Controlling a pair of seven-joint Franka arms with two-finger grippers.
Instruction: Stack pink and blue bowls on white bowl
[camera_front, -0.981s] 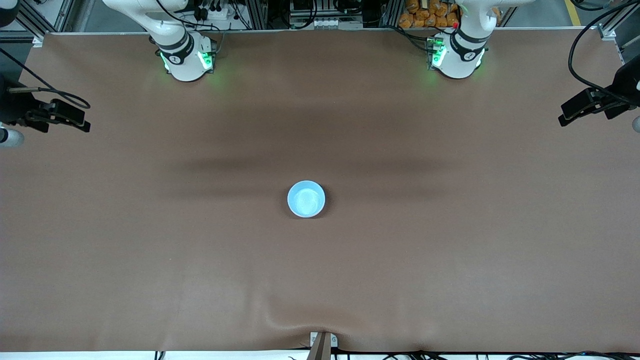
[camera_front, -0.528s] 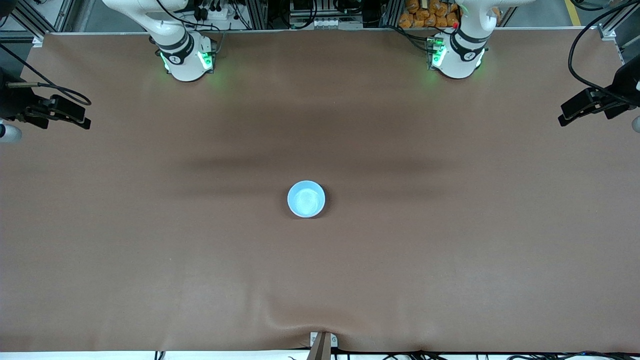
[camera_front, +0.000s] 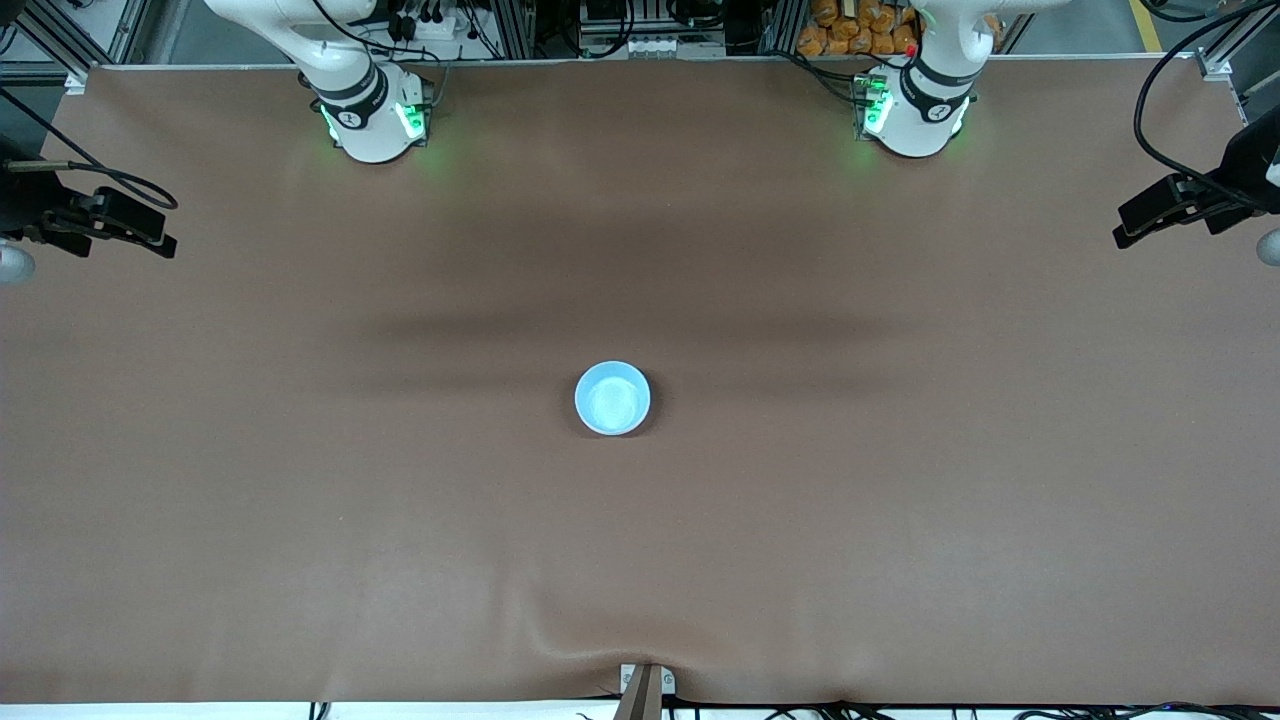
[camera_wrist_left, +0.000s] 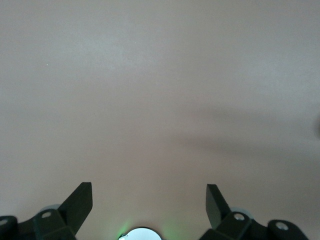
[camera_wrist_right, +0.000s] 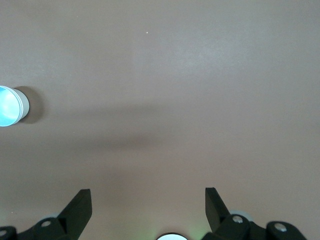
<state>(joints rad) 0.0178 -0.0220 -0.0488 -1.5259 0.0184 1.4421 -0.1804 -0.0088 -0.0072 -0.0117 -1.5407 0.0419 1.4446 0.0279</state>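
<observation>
A light sky-blue bowl (camera_front: 612, 398) stands upright at the middle of the table. It also shows in the right wrist view (camera_wrist_right: 7, 106), where a pale whitish wall shows beside the blue inside. No separate pink bowl or white bowl shows in any view. My left gripper (camera_front: 1150, 215) hangs open and empty over the left arm's end of the table; its wrist view (camera_wrist_left: 149, 192) shows only bare table. My right gripper (camera_front: 130, 230) hangs open and empty over the right arm's end of the table, with its jaws (camera_wrist_right: 148, 196) wide apart.
The brown table cover (camera_front: 900, 520) has a wrinkle at its edge nearest the front camera, by a small bracket (camera_front: 645, 685). The arm bases (camera_front: 375, 120) (camera_front: 915, 110) stand along the edge farthest from that camera.
The right gripper has drifted slightly toward the robots' bases' side at its table end. The blue bowl has not moved.
</observation>
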